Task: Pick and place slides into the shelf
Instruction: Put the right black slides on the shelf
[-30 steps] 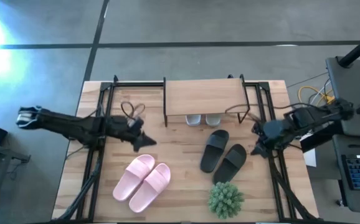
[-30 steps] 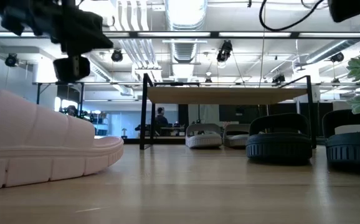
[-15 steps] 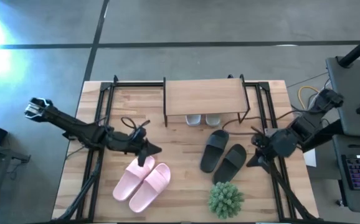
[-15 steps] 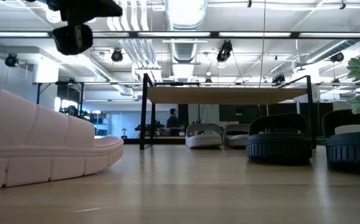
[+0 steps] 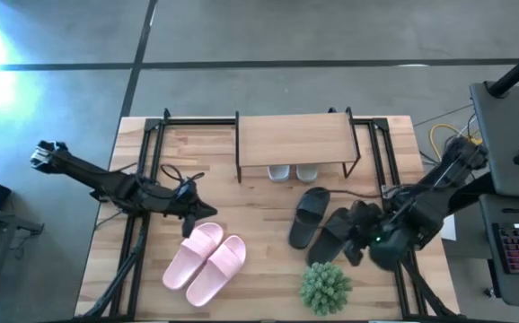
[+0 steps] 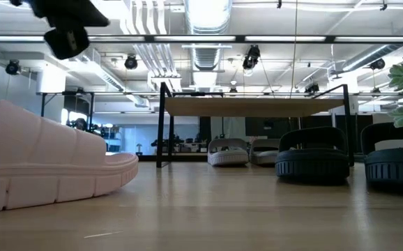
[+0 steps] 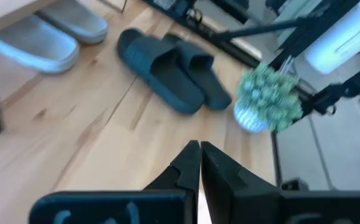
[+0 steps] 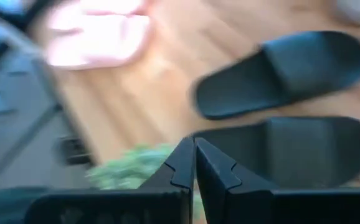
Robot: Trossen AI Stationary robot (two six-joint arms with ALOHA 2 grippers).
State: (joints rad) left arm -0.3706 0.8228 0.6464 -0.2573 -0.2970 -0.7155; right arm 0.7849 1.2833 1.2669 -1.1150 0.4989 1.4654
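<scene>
Two black slides (image 5: pixel 311 213) lie side by side on the table at right centre, soles down. Two pale pink slides (image 5: pixel 204 260) lie near the front left. A grey-white pair (image 5: pixel 292 172) sits under the shelf (image 5: pixel 294 137), which stands at the table's far middle. My left gripper (image 5: pixel 207 212) hovers shut just beyond the pink slides' far ends. My right gripper (image 5: pixel 356 240) hangs shut above the right edge of the black pair (image 8: pixel 279 68), pointing down at a slant. Neither gripper holds anything.
A small green plant (image 5: pixel 324 287) in a pot stands near the front edge, close to the black slides and my right gripper. Black frame rails (image 5: pixel 143 179) run along the table's left and right sides. Bare wood lies between the pink and black pairs.
My right gripper has swung from the table's right side toward the near edge and left, ending over the black slides and tipping further down. My left gripper has risen a little and rolled above the pink slides. No slide has moved.
</scene>
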